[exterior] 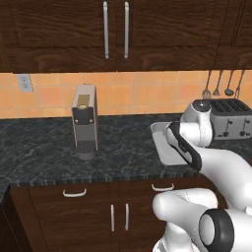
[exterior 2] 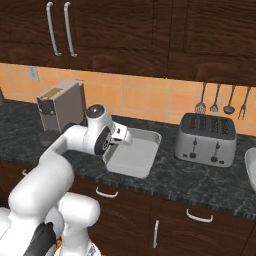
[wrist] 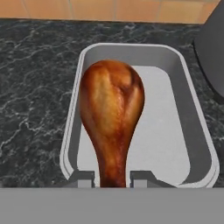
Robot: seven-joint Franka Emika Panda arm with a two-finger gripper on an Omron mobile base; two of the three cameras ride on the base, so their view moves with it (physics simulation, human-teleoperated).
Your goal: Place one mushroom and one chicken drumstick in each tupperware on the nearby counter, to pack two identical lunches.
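1. We see the chicken drumstick (wrist: 111,118) in the hand view, reddish-brown and golden, its fat end pointing away from the camera and its thin end down between the two fingertips.
2. The end effector (wrist: 112,178) is clamped narrowly on the thin end of the drumstick, one dark fingertip on each side of it.
3. The drumstick hangs over the tupperware (wrist: 175,131), a pale grey-white container with rounded corners; whether the meat touches the container floor we cannot tell.
4. We see nothing else lying on the parts of the container floor that show around the drumstick.
5. The tupperware (exterior 2: 142,150) sits on the surface (exterior 2: 175,177), black stone with grey veins, just in front of the orange tiled wall (exterior 2: 145,97).
6. From the right base camera, the arm's wrist (exterior 2: 102,132) bends over the far left corner of the container, and it hides the fingers there.
7. From the left base camera, the tupperware (exterior: 165,145) is partly covered by the arm.
8. A silver toaster (exterior 2: 206,139) stands to the right of the container, apart from it.
9. A tall coffee machine (exterior: 84,120) stands to the left, well apart.
10. Kitchen utensils (exterior 2: 216,100) hang on the wall above the toaster.
11. Dark wood cabinets (exterior: 115,29) with silver handles are above and below the surface.
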